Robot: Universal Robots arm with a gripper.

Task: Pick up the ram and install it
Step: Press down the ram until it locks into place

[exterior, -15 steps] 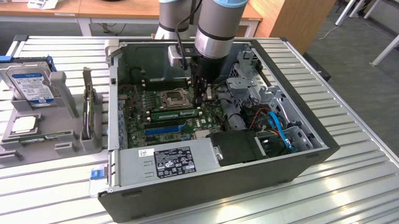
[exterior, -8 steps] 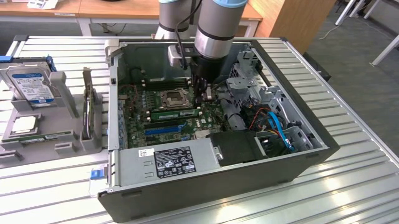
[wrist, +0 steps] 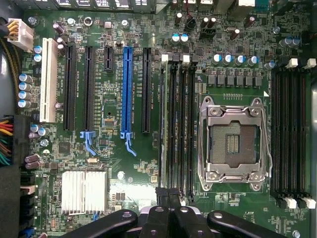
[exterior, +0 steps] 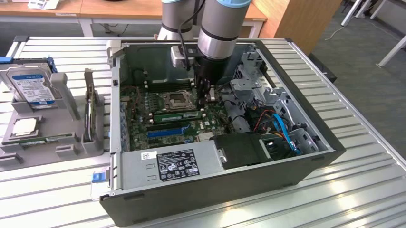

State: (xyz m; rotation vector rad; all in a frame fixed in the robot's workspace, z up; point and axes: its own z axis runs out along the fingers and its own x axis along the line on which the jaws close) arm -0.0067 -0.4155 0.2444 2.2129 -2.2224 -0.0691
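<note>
One ram (exterior: 178, 115) we see standing in a motherboard (exterior: 159, 102) slot beside the empty processor socket (exterior: 176, 99), our gripper (exterior: 204, 100) pressed together at its right end, inside the open computer case (exterior: 209, 190).

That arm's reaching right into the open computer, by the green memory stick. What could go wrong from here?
1. The claw is at just one end of the ram, which lies along the memory slots. Pushed unevenly, the stick might seat crooked or bend.
2. The open processor socket sits right beside those slots, so a slip could possibly damage its exposed contacts.
</note>
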